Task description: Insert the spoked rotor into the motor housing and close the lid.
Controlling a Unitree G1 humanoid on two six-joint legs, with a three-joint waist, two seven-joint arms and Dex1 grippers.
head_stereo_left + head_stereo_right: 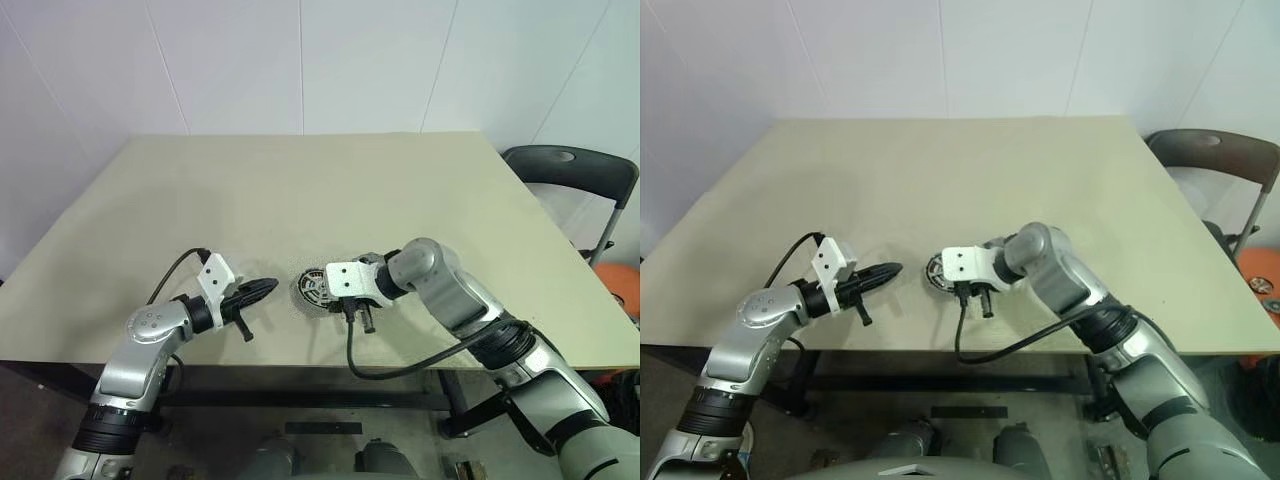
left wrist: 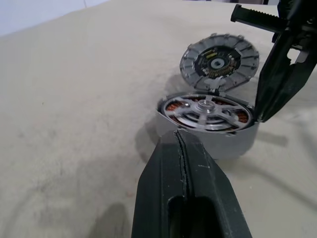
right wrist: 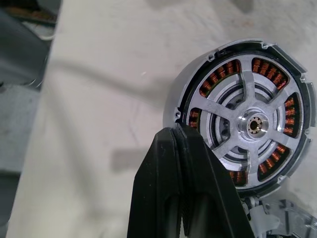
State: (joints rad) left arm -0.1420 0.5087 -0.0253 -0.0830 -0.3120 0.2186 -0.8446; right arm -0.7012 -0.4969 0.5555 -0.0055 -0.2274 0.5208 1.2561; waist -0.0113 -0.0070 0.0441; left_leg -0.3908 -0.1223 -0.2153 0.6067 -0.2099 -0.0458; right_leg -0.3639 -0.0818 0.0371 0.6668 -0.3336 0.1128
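Observation:
The motor housing (image 2: 218,144) lies on the table near its front edge, copper coils (image 3: 267,67) ringing its inside. The spoked rotor (image 3: 220,111) sits flat inside it, coils showing between its spokes. The lid (image 2: 219,62) stands tilted up at the housing's far edge, its inner face toward the left wrist camera. My right gripper (image 3: 176,130) is shut with nothing in it, and its tip (image 2: 260,118) points down at the housing's rim. My left gripper (image 1: 272,285) is shut and empty, a short way left of the housing and pointing toward it.
The beige table (image 1: 300,180) stretches wide behind the housing. A black chair (image 1: 570,165) and an orange object (image 1: 625,285) stand off the table's right side. A black cable (image 1: 400,368) hangs from my right wrist over the front edge.

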